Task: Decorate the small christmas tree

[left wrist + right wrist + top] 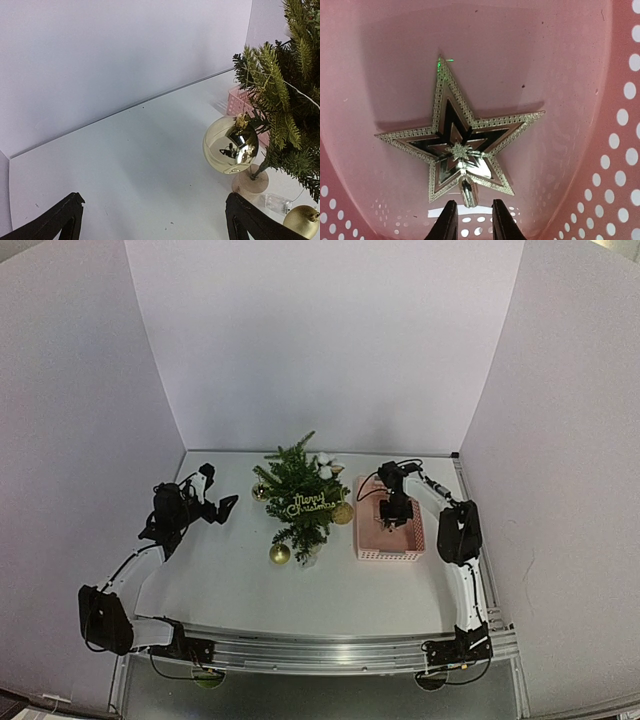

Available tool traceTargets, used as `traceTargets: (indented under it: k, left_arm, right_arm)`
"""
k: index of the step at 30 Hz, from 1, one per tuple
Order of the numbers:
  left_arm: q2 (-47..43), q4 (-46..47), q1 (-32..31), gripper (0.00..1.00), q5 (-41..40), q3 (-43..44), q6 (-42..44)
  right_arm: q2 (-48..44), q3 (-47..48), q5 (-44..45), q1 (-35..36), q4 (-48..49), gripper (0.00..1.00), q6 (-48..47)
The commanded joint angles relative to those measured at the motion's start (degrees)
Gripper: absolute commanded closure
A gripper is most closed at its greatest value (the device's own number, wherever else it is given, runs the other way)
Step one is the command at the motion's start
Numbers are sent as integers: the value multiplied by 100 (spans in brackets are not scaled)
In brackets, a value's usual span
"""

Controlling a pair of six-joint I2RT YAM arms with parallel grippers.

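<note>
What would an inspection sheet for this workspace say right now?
Surface: white table, a few dark specks.
Job's things: small christmas tree upright, with a gold bauble hanging and a Merry Christmas sign; silver star lying flat in the pink basket.
Clutter: nothing seen.
Tools: left tool wide open, empty, beside the tree; right tool inside the basket, fingers narrowly apart at the star's stem, not gripping.
Cables: thin wire on the tree, small clear box by its base.
Surroundings: white panels on three sides.
</note>
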Motion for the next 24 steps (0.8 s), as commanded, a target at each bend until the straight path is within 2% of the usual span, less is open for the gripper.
traceTargets:
  k: [1, 15, 24]
  left_arm:
    - [46, 213, 63, 0, -29, 290, 136]
    - [50, 240, 98, 0, -5, 290, 153]
    - [29, 257, 101, 0, 29, 270, 155]
  right_arm:
    - [193, 259, -118, -43, -151, 78, -119]
    - [330, 63, -296, -47, -144, 85, -130]
    - [377, 29, -230, -45, -141, 85, -171]
